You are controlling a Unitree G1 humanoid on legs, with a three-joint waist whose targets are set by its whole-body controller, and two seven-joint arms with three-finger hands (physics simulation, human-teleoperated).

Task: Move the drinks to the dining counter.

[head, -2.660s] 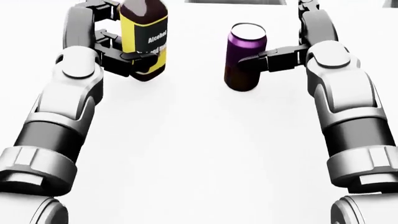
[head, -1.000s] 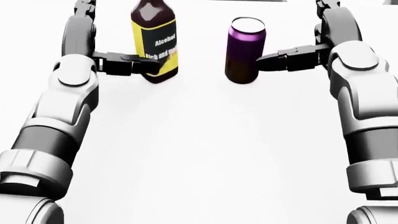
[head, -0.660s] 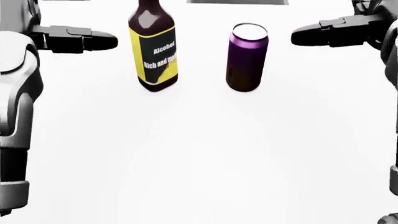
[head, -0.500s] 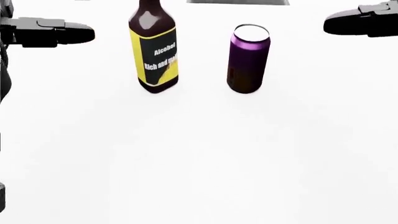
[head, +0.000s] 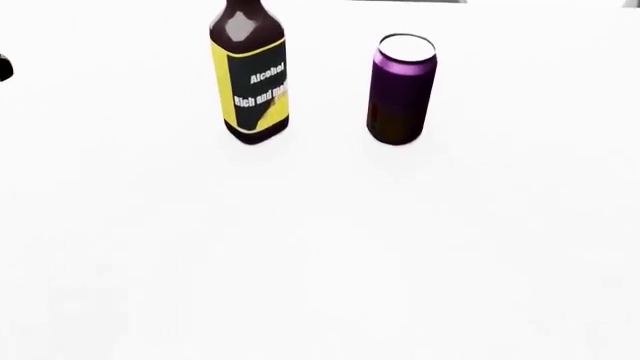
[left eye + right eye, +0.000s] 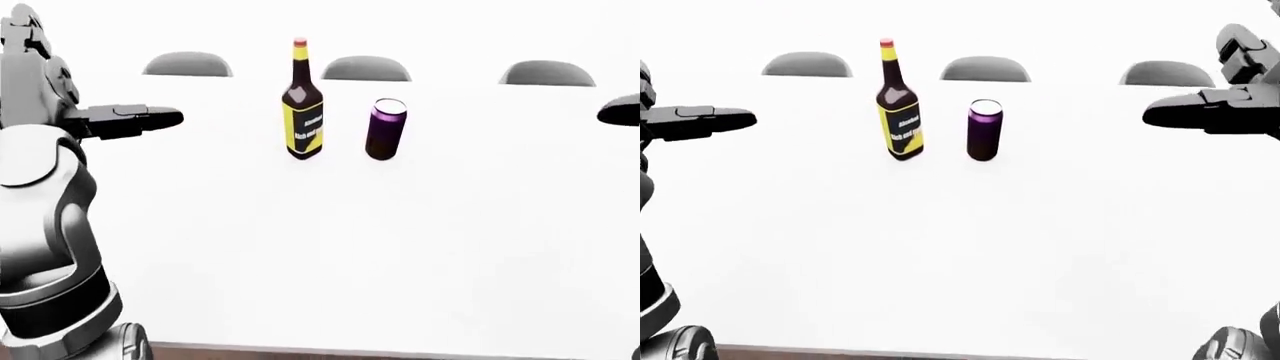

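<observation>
Dark glass bottle with yellow label (image 6: 303,109) and purple metal can (image 6: 385,128) stand upright on white surface (image 6: 330,240); left hand (image 6: 130,120) and right hand (image 6: 1200,112) empty, fingers extended, well apart. Withdraw wide, avoid tipping either.

White counter (image 6: 960,247) bears an upright bottle (image 6: 899,112) (yellow-labelled) beside a purple can (image 6: 983,130)

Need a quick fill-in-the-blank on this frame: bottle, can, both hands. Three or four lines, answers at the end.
1. The bottle stands to the ___ of the can in the right-eye view.
2. The bottle's label is black and ___.
3. The left hand and right hand both hold ___.
4. The can's colour is ___.

Missing words: left; yellow; nothing; purple
</observation>
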